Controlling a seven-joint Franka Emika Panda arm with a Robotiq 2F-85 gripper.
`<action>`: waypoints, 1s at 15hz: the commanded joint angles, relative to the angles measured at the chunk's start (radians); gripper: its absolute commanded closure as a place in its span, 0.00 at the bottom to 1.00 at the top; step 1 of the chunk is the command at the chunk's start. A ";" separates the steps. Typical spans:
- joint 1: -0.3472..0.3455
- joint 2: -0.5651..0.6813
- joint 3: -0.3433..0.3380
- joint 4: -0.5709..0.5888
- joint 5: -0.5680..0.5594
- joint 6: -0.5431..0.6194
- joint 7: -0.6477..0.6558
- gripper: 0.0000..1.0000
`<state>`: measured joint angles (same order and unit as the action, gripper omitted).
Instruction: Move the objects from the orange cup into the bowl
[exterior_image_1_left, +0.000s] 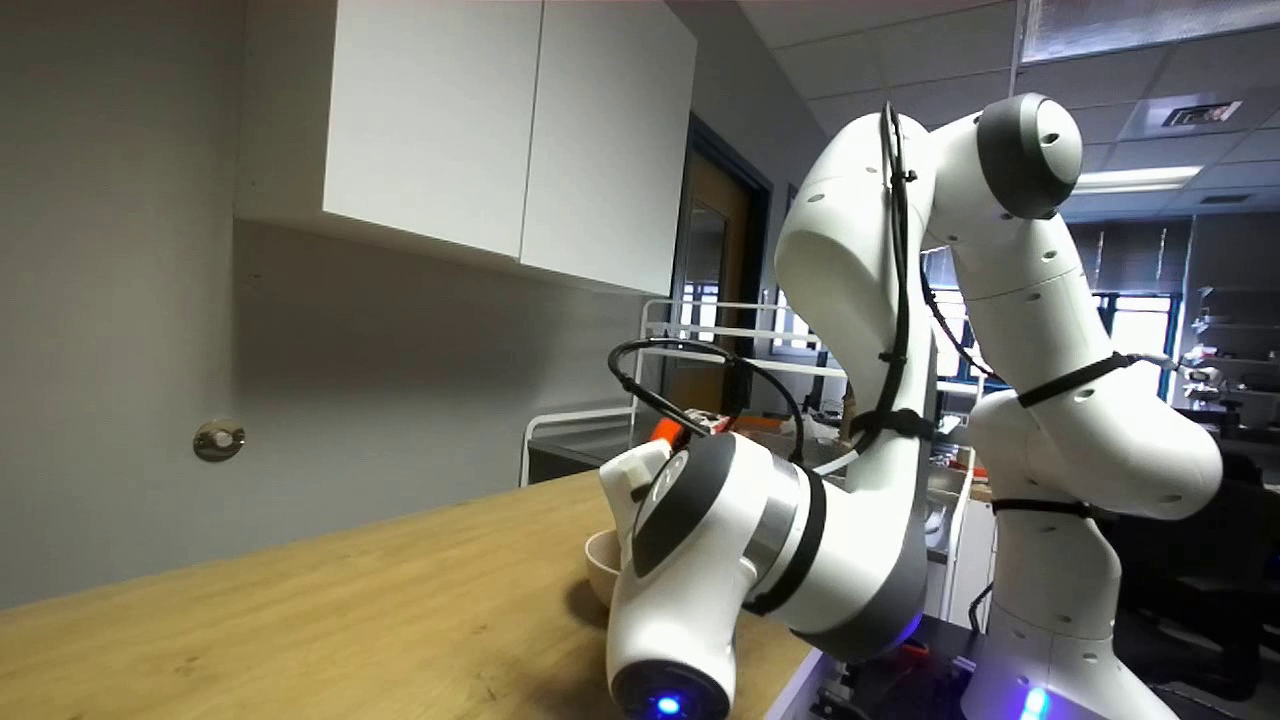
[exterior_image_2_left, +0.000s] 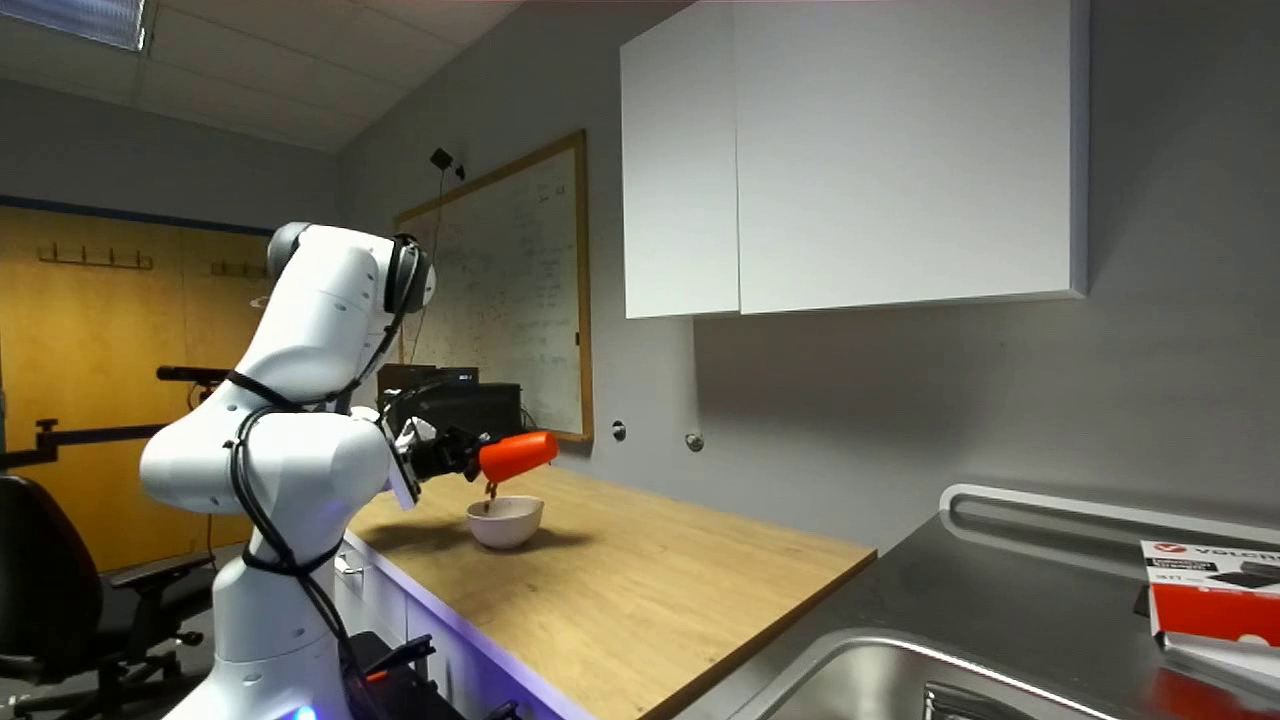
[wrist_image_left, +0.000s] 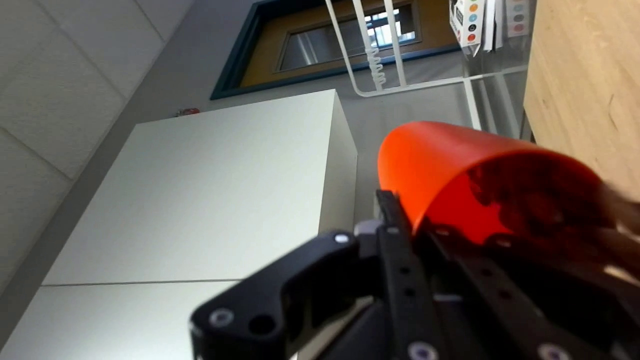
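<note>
Orange cup (exterior_image_2_left: 520, 456), pinched by the pincer (wrist_image_left: 411, 222), pours dark pieces (exterior_image_2_left: 491, 490) toward the bowl (exterior_image_2_left: 508, 526); next, presumably, steeper tilting until empty.

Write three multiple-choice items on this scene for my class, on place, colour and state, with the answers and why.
1. Where is the bowl relative to the cup?
A. Above it
B. Inside it
C. Below it
2. What colour is the cup?
A. Red-orange
B. Blue
C. Green
3. What is the cup's state?
A. Upright, held
B. Tipped, held
C. Upright, released

1. C: an exterior view shows it underneath.
2. A: its side looks red-orange in the wrist view.
3. B: the tool grips it, mouth lower than base.
</note>
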<state>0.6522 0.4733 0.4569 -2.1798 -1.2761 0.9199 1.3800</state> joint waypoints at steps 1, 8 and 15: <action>0.020 0.020 -0.017 0.007 -0.026 -0.057 0.025 0.99; 0.018 0.040 -0.020 0.010 -0.062 -0.119 0.035 0.99; 0.009 0.040 -0.019 0.013 -0.061 -0.141 0.026 0.99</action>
